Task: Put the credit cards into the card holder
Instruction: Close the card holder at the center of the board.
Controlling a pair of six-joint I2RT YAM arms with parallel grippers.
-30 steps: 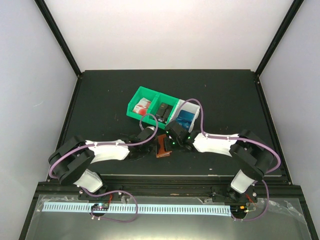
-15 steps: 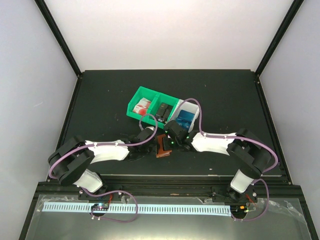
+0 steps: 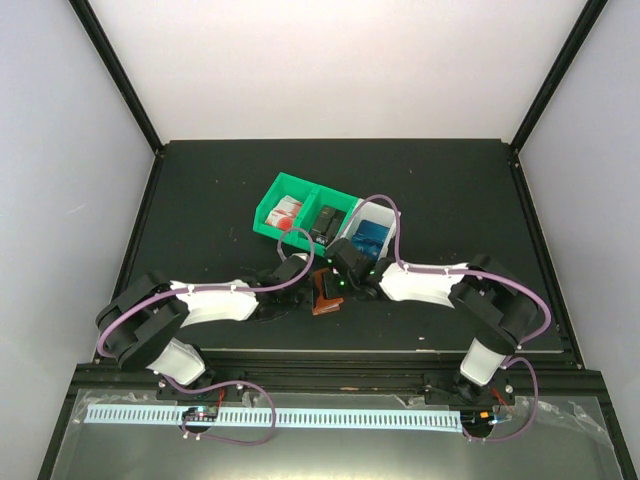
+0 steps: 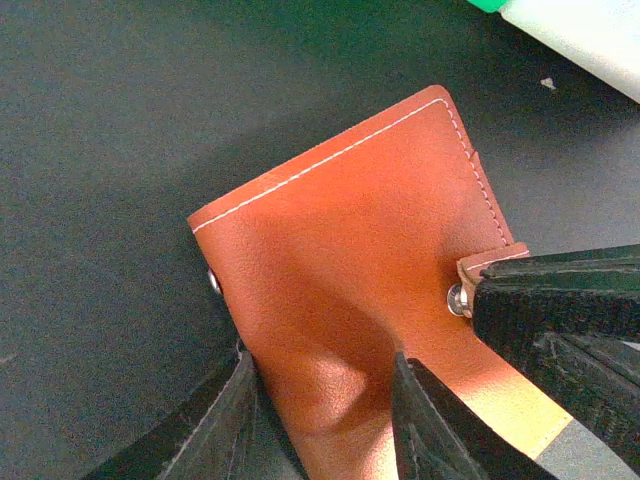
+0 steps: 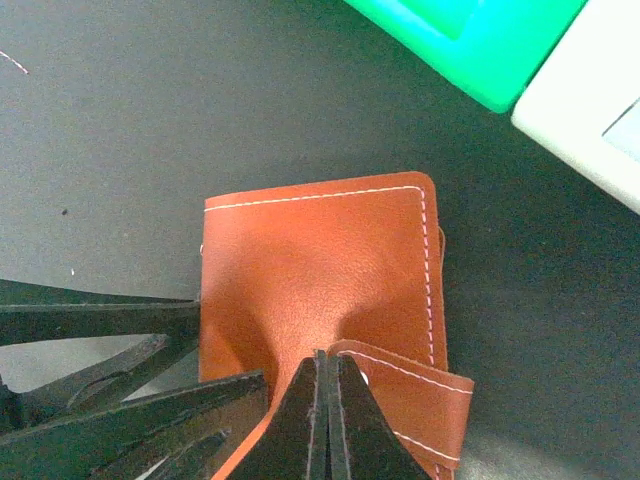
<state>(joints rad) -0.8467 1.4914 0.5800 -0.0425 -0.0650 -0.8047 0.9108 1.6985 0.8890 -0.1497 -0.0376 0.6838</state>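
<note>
Leather is filling both wrist views: the card holder is sitting on the counter right at the tips of the 2 claws, showing its stitched reddish-brown outer face. The left claw is grasping the card holder by its near edge. 1 finger is running down the holder's left side and the other is pressing on the cover, with the leather dimpling between them. The right claw is clenched tight, its fingers meeting with no gap and pinching the snap tab. The tab is curling up off the cover just to the right of those fingertips. In the left wrist view, the right claw is showing at the right side, covering the tab's end beside the metal snap. Beyond both claws, the green bin and the white bin are standing against each other, near the card holder but apart from it. The credit cards are lying inside those bins, ahead of the claws. Red-and-white ones and black ones are sitting in the green bin's 2 compartments, and blue ones in the white bin.
</note>
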